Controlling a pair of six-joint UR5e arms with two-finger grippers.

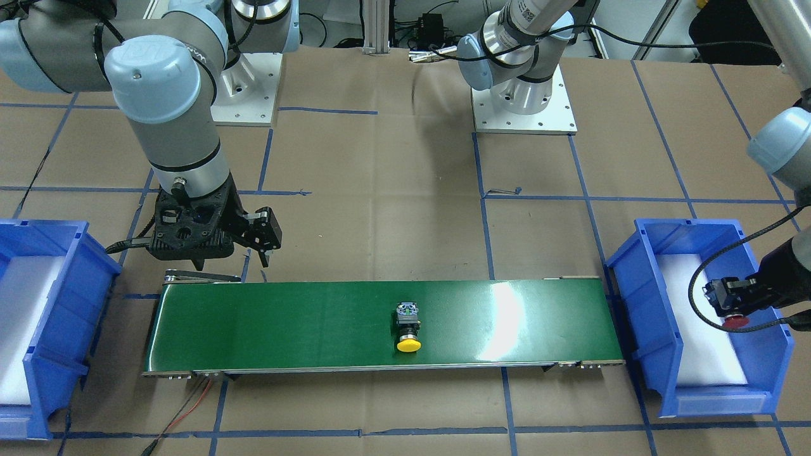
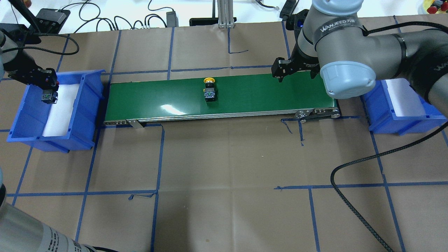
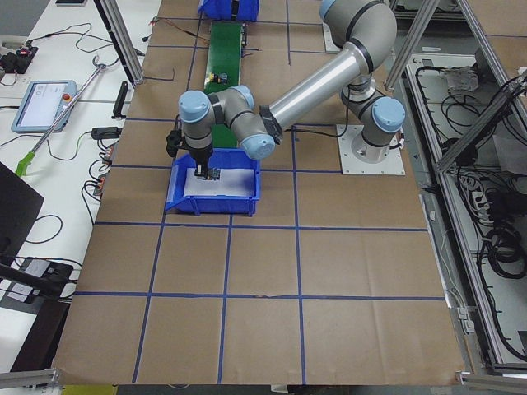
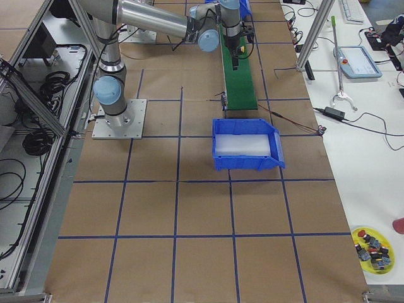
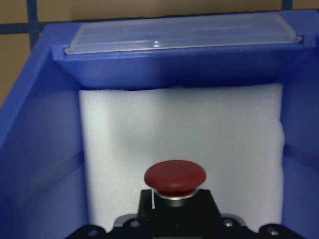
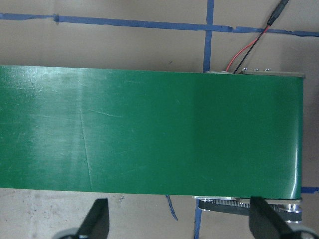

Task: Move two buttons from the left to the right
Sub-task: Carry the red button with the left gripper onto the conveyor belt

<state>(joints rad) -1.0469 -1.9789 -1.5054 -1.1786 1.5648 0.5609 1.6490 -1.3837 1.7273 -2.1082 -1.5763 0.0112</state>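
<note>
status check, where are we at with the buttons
Left gripper shut on red button, over left bin. Right gripper open above belt's right end. Yellow button lying mid-belt, path clear.

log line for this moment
left gripper shut on red button in left blue bin | yellow button mid green belt | right gripper open over belt end

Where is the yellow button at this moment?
In the overhead view, the yellow button lies on its side about midway along the green belt, cap toward the far edge, well left of the right gripper.
</note>
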